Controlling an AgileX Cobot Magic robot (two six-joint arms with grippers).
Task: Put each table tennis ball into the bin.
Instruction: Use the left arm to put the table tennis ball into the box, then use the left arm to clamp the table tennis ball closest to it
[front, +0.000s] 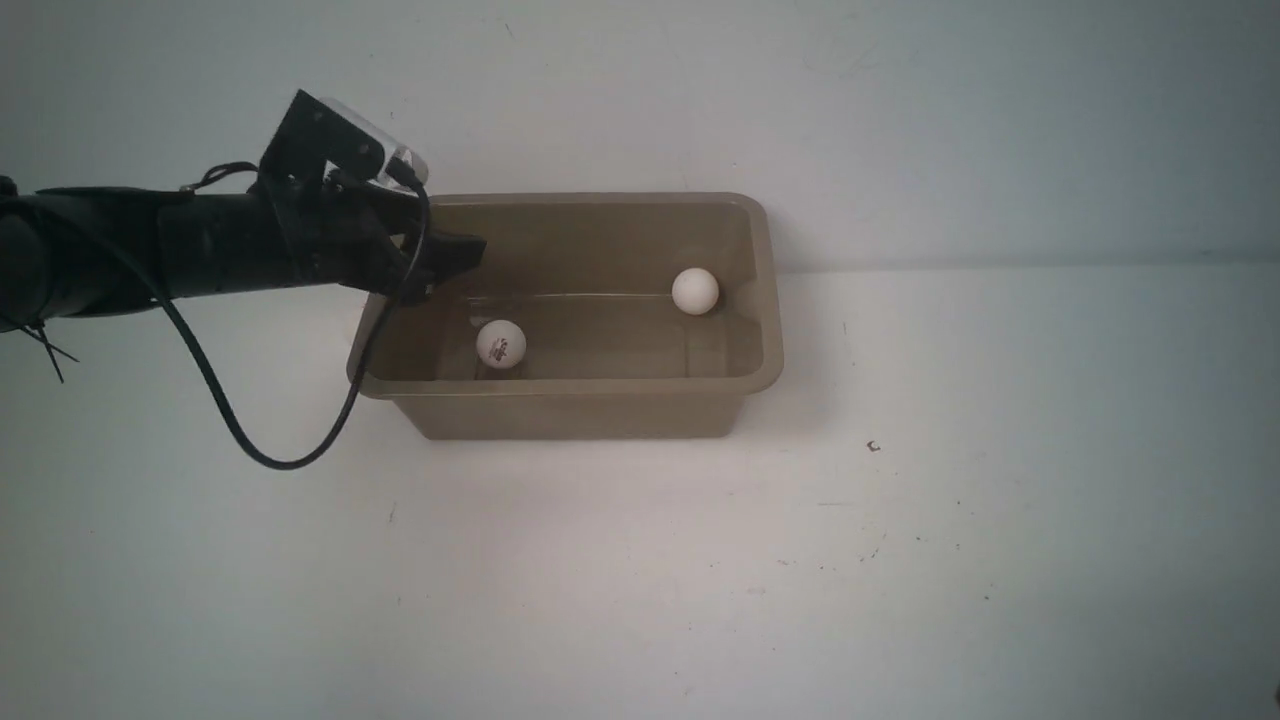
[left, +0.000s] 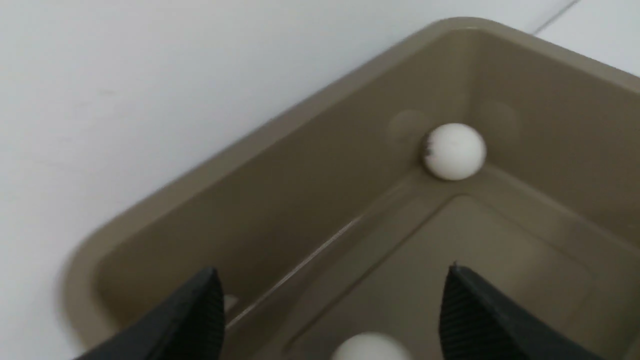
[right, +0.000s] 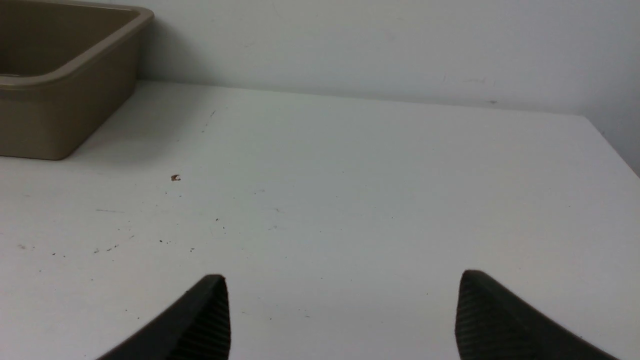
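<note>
The tan-brown bin (front: 570, 410) stands at the back of the white table against the wall. Two white table tennis balls lie on its floor: one with a dark logo (front: 501, 344) near the left end, one plain (front: 695, 291) near the far right corner. My left gripper (front: 462, 250) hovers over the bin's left rim, open, with nothing between its fingers. In the left wrist view the open gripper (left: 332, 295) looks down into the bin (left: 280, 135); one ball (left: 454, 151) rests in a corner and another ball (left: 371, 348) shows below the fingers. My right gripper (right: 342, 300) is open over bare table.
The left arm's black cable (front: 250, 440) loops down beside the bin's left end. A small brown speck (front: 873, 446) lies on the table right of the bin. The right wrist view catches the bin's corner (right: 65, 100) and the table's right edge (right: 612, 145).
</note>
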